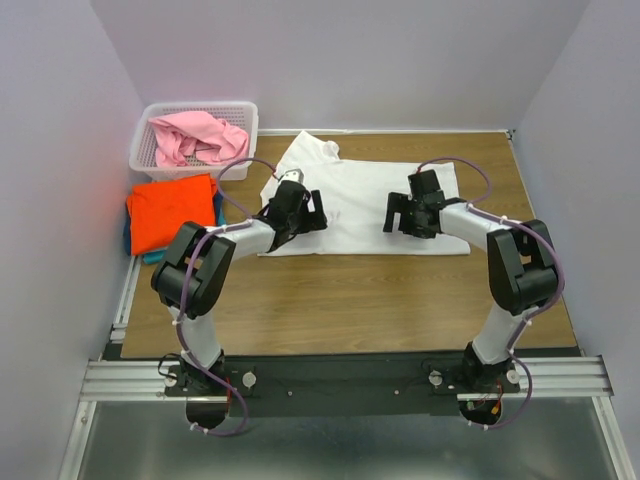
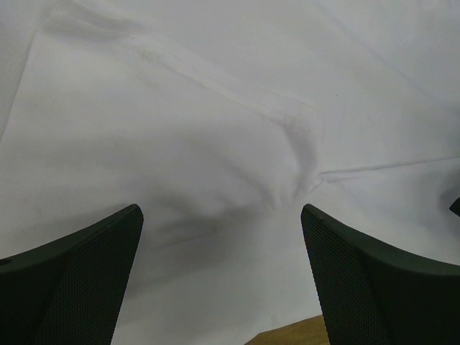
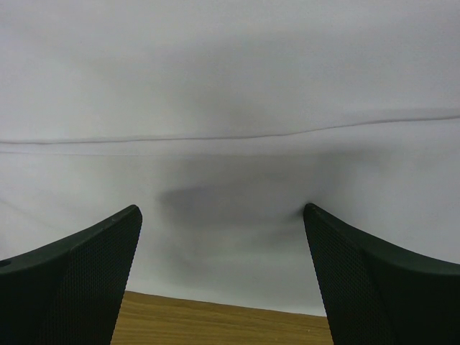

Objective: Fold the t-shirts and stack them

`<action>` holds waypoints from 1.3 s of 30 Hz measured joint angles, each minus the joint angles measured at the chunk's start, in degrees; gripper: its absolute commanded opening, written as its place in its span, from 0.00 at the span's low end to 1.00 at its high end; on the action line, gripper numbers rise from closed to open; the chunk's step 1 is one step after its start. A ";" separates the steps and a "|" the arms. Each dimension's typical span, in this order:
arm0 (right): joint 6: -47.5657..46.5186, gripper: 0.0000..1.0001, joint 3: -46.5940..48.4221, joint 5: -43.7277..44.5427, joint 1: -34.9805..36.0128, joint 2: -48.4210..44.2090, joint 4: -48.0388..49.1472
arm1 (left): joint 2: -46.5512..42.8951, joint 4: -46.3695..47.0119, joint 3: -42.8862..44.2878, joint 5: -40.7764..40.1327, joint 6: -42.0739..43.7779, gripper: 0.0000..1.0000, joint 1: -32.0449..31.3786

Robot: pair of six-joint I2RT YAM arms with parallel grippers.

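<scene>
As left end effector (image 1: 319, 210) gapes over white t-shirt (image 1: 360, 192), right end effector (image 1: 395, 213) too.

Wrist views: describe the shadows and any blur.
Left wrist: a soft grey shadow lies on the white shirt between the fingers of the open left gripper, and the creases are sharp. Right wrist: a darker smudge of shadow sits by the open right gripper. No glare in either.

Bare table (image 1: 350, 290) before white t-shirt (image 1: 355, 215), basket (image 1: 200, 105) and orange t-shirt (image 1: 170, 212) blocking left
</scene>
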 measured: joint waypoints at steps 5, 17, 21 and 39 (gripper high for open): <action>0.35 1.00 -2.14 1.38 0.68 -1.07 1.84 | -1.16 1.36 -3.34 0.39 -1.33 0.98 0.00; 2.91 1.00 -14.19 1.49 1.51 -12.55 1.09 | -13.55 3.76 -18.25 1.18 -7.43 0.98 -2.40; 4.81 1.00 -19.08 1.22 1.79 -17.92 0.09 | -19.32 2.12 -23.43 -0.55 -11.28 0.98 -6.23; 11.52 1.00 -34.80 -1.49 2.95 -39.43 -4.50 | -31.45 -3.85 -31.95 -7.82 -26.91 0.98 -17.31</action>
